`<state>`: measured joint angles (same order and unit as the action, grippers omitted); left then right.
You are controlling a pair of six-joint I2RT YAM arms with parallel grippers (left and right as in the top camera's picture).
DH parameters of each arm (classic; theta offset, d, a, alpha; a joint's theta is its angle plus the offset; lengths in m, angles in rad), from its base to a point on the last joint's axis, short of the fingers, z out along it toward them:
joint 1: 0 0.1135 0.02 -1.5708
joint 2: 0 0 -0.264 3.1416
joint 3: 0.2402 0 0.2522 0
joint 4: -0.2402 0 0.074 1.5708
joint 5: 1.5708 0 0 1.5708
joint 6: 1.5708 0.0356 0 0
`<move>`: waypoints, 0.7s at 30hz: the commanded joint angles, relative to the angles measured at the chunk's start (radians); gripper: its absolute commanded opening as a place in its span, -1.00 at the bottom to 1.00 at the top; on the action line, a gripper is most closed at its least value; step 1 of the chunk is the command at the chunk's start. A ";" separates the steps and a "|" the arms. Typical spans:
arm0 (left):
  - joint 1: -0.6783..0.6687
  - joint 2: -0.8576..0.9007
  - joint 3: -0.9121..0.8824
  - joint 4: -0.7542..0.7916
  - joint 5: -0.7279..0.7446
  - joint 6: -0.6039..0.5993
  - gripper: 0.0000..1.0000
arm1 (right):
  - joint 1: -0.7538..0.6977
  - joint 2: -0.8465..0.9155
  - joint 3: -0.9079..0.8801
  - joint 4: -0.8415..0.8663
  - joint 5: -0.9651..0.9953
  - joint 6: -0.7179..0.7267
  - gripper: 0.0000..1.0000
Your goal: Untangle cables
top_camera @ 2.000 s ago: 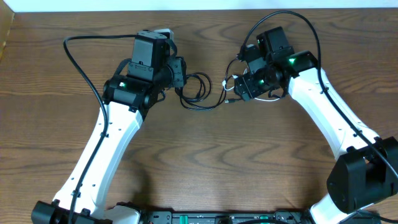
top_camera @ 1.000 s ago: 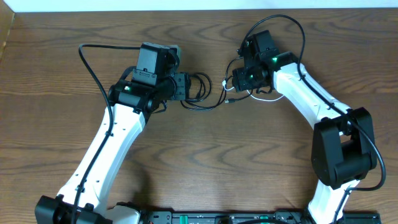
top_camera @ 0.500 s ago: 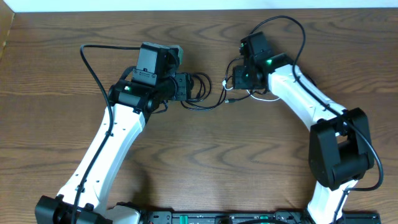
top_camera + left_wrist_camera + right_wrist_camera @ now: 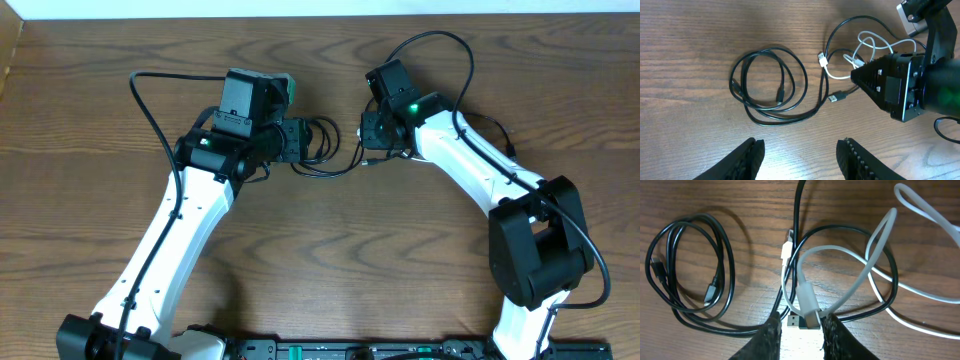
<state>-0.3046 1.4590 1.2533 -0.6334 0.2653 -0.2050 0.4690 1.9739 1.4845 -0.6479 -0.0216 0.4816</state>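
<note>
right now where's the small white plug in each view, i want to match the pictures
Overhead: the small white plug is a tiny pale speck, upper centre.
Left wrist: just right of centre, upper third.
Right wrist: just left of centre, upper half, against a black strand.
Shared landmark: the coil of black cable lies to its left in all three.

We see two white-and-black robot arms, the left one (image 4: 180,230) and the right one (image 4: 470,165), reaching in over a brown wood-grain surface (image 4: 330,260). The left claw (image 4: 302,140) points right, at the edge of a thin black cord (image 4: 326,171) coiled in loose loops between the arms. The right claw (image 4: 371,136) sits just right of that coil, beside the small plug of a thin white cord (image 4: 362,134). Its jaws are hidden beneath the wrist.
</note>
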 commanded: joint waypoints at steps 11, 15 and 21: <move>-0.001 0.006 -0.003 -0.016 0.016 0.013 0.05 | 0.002 -0.018 -0.004 0.013 0.011 -0.011 -0.98; -0.001 0.006 -0.003 -0.016 0.016 0.014 0.04 | 0.002 -0.082 0.014 0.020 0.013 -0.053 -0.98; -0.001 0.006 -0.003 -0.016 0.016 0.013 0.04 | -0.013 -0.216 0.024 0.019 0.016 -0.061 -0.98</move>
<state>-0.3046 1.4590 1.2533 -0.6472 0.2653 -0.2050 0.4683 1.8679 1.4837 -0.6312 -0.0208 0.4465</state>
